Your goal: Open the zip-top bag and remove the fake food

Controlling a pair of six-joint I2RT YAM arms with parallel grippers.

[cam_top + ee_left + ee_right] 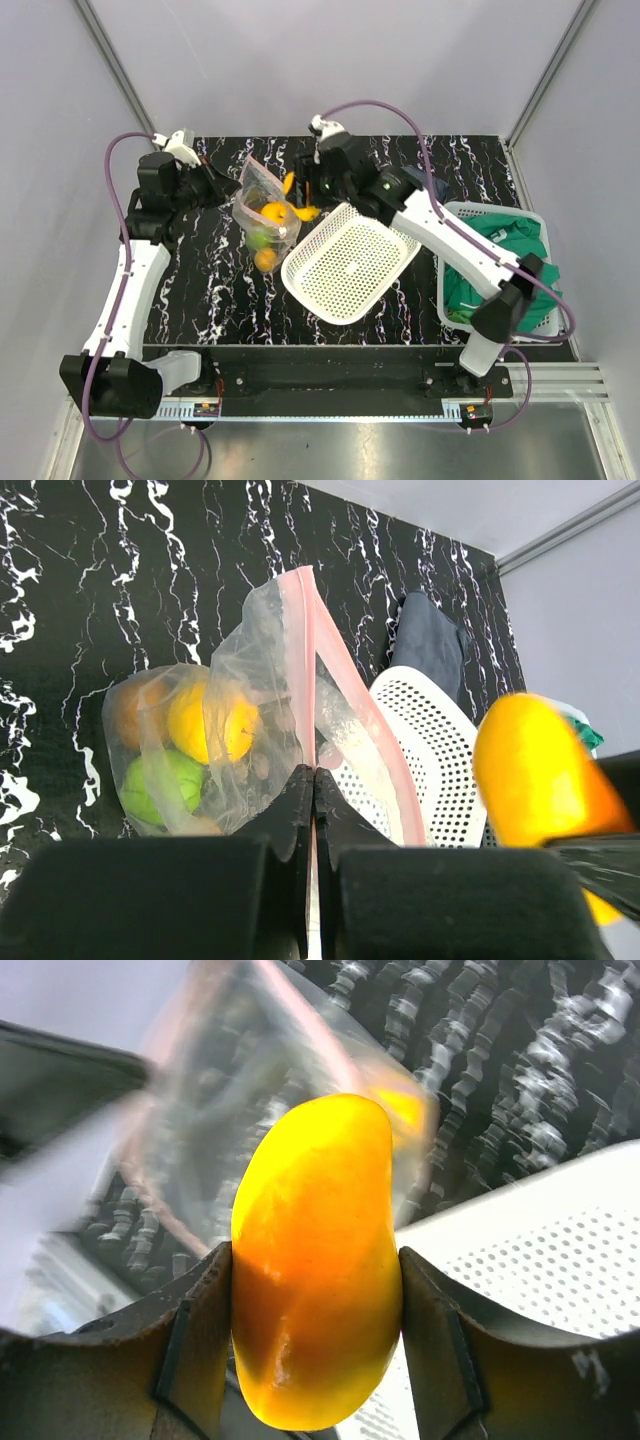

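Left gripper (313, 785): jaws together, pinching the bag (265, 670) by its pink zip strip, which runs upward from the jaws. The bag stands on the tabletop (220, 290) at the far left-centre, its mouth parted in the left wrist view. Inside, low in the bag, lie a yellow fruit (212, 720), a green fruit (160, 785) and an orange fruit (133, 710), pressed close together. Right gripper (315, 1290): jaws clamped on the two sides of a yellow-orange fruit (312, 1210), held upright outside the bag, near its open edge and clear of the tabletop. A white mesh basket (350, 265) lies tilted just right of the bag, its near rim close to the bag's lower end; whether they touch cannot be told. A dark folded cloth (430, 640) lies beyond the basket. At the right edge a second basket (470, 209) holds green clothing (500, 250).
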